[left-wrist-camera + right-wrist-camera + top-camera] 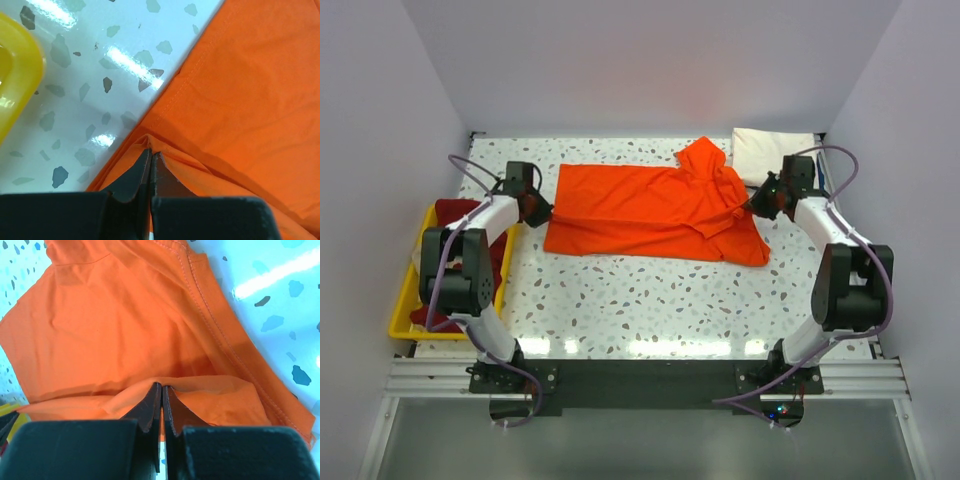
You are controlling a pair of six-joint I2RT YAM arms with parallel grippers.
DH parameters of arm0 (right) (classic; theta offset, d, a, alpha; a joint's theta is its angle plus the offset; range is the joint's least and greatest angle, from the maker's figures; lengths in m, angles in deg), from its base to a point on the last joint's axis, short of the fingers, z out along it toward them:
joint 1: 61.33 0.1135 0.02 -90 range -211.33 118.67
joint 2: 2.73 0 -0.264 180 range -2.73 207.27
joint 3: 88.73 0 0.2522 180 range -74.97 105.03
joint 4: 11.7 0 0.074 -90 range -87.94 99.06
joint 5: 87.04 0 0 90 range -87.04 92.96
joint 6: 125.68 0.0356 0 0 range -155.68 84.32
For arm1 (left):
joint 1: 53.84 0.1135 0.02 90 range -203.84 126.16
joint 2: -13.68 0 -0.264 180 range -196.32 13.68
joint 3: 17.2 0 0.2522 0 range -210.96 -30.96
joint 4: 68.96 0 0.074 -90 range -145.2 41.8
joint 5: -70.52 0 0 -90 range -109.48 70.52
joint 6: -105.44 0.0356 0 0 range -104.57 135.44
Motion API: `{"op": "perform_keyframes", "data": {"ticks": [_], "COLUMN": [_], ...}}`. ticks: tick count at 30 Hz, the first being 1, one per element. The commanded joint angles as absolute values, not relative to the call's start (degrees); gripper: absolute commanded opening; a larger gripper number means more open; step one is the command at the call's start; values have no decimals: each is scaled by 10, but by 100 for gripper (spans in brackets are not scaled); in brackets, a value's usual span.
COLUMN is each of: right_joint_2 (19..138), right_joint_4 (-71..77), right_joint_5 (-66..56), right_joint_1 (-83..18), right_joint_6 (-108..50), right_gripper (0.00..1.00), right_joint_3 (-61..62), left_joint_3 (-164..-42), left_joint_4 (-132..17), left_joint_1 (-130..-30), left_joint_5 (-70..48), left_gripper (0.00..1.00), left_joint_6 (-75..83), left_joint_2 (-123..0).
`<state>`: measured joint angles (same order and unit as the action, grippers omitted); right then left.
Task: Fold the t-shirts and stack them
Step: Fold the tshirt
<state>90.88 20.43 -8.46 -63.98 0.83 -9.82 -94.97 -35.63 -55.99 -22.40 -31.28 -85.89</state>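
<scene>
The bright orange t-shirt point(650, 212) lies spread across the far middle of the table, bunched at its right end. My left gripper point(542, 208) is shut on its left edge; the left wrist view shows the jaws point(150, 155) pinching a fold of the orange cloth point(240, 90). My right gripper point(758, 203) is shut on the shirt's right edge; in the right wrist view the jaws point(162, 390) pinch the orange cloth point(125, 325). A folded cream-white t-shirt point(768, 152) lies at the far right. A dark red t-shirt point(460, 213) lies in the tray.
A yellow plastic tray point(404, 300) stands at the table's left edge beside the left arm; its rim shows in the left wrist view point(15, 85). The speckled tabletop point(650, 300) spans the near half. White walls close in the back and sides.
</scene>
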Motion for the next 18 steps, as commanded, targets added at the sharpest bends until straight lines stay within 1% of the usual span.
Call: {"op": "perform_keyframes", "data": {"ticks": [1,6,7,8,9,10,11,12,13,14,15,18], "right_joint_2": [929,960,967,978,987,994,1002,1003,1002,1001,996,965], "right_joint_4": [183,185,188,191,194,206,208,211,214,217,222,240], "right_joint_5": [-101,-101,-96,-96,-101,-109,-110,-113,-116,-115,-113,-95], "right_joint_1": [-643,-642,-642,-642,-642,-641,-642,-641,-642,-642,-641,-641], "right_joint_6": [12,6,4,3,-5,-10,-17,-20,-21,-22,-25,-26], "right_gripper": [0,0,0,0,12,18,23,37,44,50,57,58], "right_joint_3": [-65,-41,-37,-31,-14,-4,4,15,20,24,30,20], "left_joint_3": [-985,-1011,-1022,-1023,-1023,-1019,-1017,-1012,-1009,-1006,-1002,-976], "left_joint_4": [-369,-381,-372,-370,-371,-371,-370,-369,-367,-367,-364,-354], "left_joint_1": [-554,-554,-554,-554,-554,-554,-554,-554,-554,-554,-554,-554], "left_joint_5": [-219,-202,-200,-199,-199,-201,-205,-207,-209,-211,-215,-219], "left_gripper": [0,1,4,9,13,17,28,33,38,46,48,51], "left_joint_6": [-298,-283,-281,-280,-279,-278,-276,-275,-273,-270,-269,-274], "left_joint_2": [-880,-902,-908,-908,-906,-897,-892,-878,-871,-862,-854,-815]}}
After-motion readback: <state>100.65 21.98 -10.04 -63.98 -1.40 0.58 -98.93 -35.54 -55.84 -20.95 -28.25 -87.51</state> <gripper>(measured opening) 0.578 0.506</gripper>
